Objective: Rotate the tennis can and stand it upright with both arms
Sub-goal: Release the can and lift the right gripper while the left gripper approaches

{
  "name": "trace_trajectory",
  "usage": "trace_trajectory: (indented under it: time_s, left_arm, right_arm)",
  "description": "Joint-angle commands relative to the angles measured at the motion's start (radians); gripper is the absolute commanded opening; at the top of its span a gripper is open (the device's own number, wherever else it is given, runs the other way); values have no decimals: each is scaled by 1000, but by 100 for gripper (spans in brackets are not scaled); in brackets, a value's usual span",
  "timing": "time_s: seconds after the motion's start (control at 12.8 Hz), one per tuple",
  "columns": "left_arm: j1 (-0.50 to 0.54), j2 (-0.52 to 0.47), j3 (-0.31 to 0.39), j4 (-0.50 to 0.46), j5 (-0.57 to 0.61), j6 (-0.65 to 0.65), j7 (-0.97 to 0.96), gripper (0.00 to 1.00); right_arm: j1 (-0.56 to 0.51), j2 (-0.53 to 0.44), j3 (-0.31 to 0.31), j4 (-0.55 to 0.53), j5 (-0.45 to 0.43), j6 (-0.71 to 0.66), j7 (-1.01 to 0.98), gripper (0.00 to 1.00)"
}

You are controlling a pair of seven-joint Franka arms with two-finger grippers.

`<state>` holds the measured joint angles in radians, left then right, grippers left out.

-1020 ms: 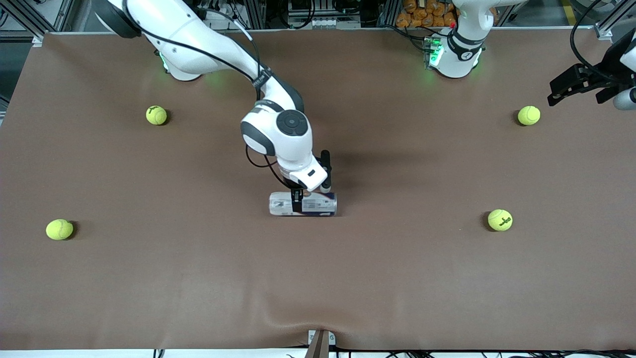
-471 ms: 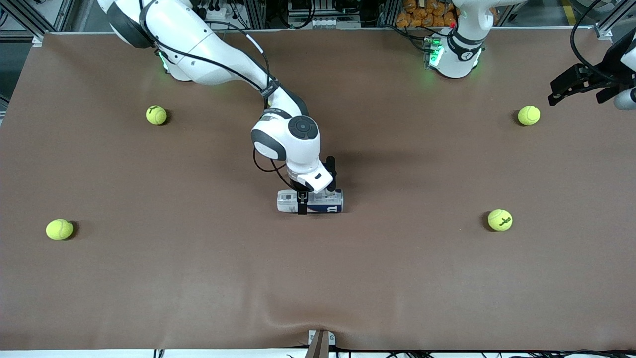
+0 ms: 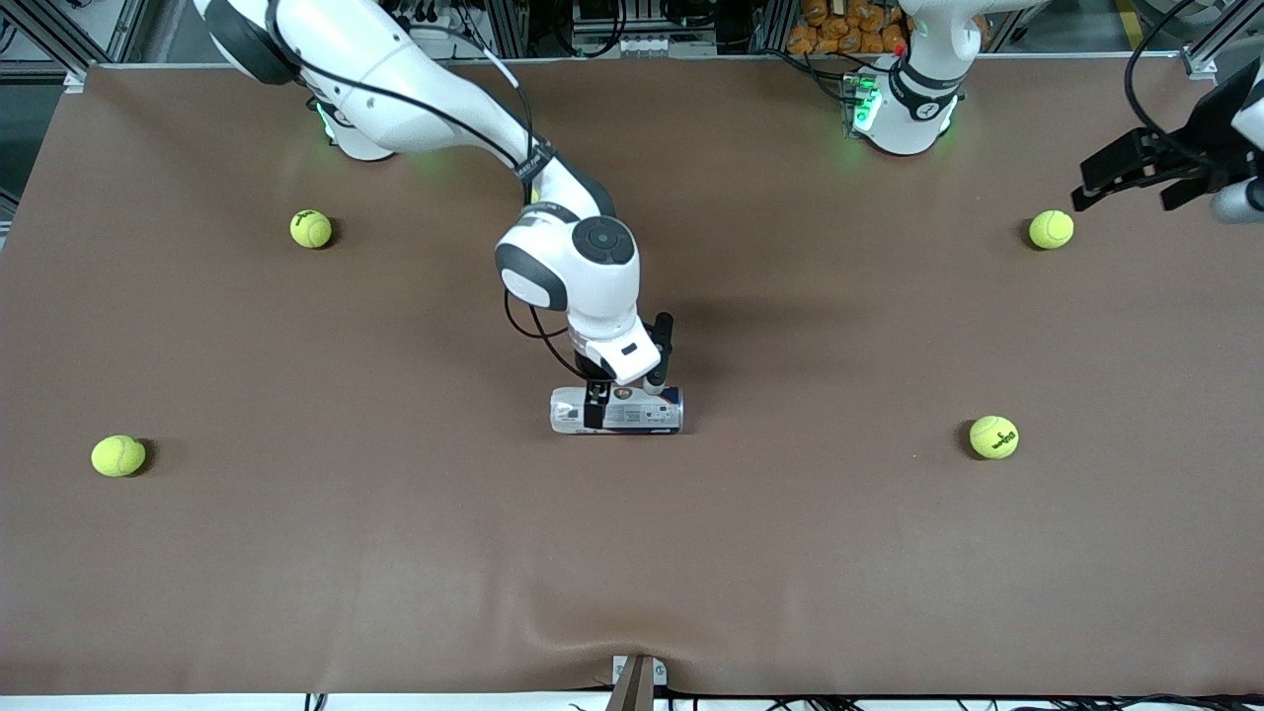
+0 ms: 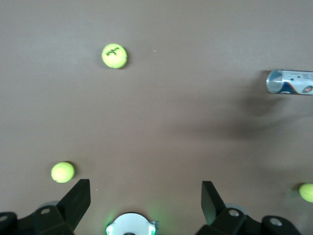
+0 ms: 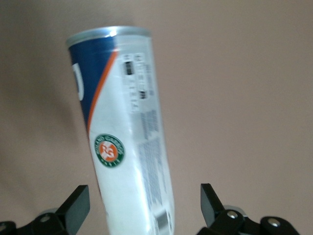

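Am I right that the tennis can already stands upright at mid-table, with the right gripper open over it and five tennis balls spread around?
Not quite: the tennis can lies on its side on the table, as the front view shows. The rest holds: the right gripper is open over it, and five tennis balls are spread around.
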<state>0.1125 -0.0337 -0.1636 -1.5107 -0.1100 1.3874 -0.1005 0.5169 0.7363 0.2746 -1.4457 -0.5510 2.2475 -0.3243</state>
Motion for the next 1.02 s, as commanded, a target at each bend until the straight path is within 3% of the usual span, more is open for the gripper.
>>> trace_trajectory:
  time_s: [0.0, 0.31, 0.47, 0.71, 0.94]
  left_arm:
    - [7, 72, -4, 1, -75, 2, -5, 100]
    - [24, 226, -4, -34, -343, 123, -5, 100]
    - [9, 285, -16, -57, -398, 238, -7, 100]
    - [-26, 360, -22, -124, -564, 399, 13, 100]
    - [-73, 418, -31, -158, -641, 478, 16, 100]
  right_arm:
    - [-4, -104, -5, -19, 75, -86, 60, 100]
    - [-116, -236, -6, -30, 221, -187, 62, 100]
    - [-179, -305, -6, -30, 317, -262, 62, 100]
    - [-263, -406, -6, -30, 345, -397, 65, 100]
    - [-371, -532, -37, -31, 390, -538, 65, 100]
